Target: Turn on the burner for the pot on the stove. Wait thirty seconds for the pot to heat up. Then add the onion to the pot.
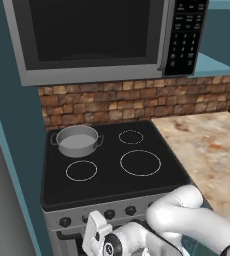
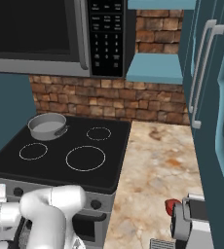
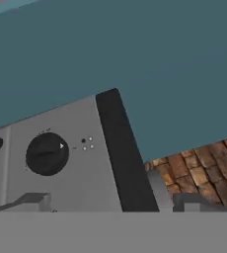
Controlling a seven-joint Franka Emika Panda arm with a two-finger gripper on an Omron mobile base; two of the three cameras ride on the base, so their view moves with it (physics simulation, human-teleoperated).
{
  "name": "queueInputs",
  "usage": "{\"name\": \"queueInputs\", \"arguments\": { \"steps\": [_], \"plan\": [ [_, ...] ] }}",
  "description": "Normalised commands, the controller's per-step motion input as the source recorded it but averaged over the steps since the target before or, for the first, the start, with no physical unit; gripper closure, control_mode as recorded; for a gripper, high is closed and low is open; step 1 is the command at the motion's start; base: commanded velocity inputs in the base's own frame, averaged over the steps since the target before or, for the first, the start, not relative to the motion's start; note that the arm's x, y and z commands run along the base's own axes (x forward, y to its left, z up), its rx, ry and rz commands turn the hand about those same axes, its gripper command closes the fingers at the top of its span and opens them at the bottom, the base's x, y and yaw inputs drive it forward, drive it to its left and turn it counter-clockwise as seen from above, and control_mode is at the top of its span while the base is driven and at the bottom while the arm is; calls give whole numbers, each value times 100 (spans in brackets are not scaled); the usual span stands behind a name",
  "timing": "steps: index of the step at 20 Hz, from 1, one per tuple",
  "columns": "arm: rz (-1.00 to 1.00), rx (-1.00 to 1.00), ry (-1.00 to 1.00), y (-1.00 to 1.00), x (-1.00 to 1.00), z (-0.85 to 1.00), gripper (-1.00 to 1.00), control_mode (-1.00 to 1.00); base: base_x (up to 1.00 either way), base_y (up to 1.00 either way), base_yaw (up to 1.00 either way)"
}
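The stove (image 1: 112, 172) is taken as the reference. The pot (image 1: 77, 140) is seated on the rear left burner (image 1: 63, 152) of the black glass top, against the brick backsplash (image 1: 137, 100). Three further white-ringed zones are seen on the glass, the largest at the front right.

The onion (image 2: 171, 206) is found on the marbled desk (image 2: 158, 160) to the right of the stove, at the near edge of that desk, just beside a grey appliance (image 2: 192, 221). It is well apart from the pot.

The gripper (image 1: 94, 235) is positioned low at the stove's grey front panel, near the left end of the knob row. In the hand view, a black knob (image 3: 46, 153) is seen just ahead of the fingers (image 3: 29, 200), untouched. The fingers are spread wide apart, with nothing held between them.

A microwave (image 1: 102, 35) is mounted above the stove.
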Motion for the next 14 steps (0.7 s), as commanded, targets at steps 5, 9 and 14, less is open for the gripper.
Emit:
{"name": "queueInputs", "arguments": {
  "steps": [5,9,14],
  "plan": [
    [-24,1,6,-13,-60,48,-100,-100,0,0,0],
    [-7,1,0,0,-35,15,-100,-100,0,0,0],
    [-42,8,3,-10,-89,98,-100,-100,0,0,0]
  ]
}}
